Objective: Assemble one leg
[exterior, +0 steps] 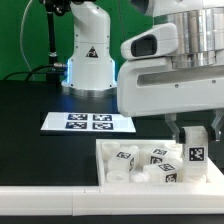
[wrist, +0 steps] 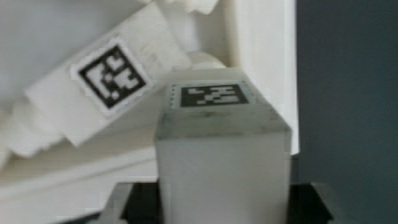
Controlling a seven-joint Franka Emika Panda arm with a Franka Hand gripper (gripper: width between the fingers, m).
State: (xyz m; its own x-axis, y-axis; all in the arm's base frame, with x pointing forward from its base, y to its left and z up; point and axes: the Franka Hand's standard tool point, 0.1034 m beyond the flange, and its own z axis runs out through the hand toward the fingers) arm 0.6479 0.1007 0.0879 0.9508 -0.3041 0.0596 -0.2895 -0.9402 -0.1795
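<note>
White leg clamped in 1 gripper, 1 tray, about 4 loose tagged parts

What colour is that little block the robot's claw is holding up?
The leg is white, with a black-and-white square tag on its face; the wrist view shows it best.
</note>
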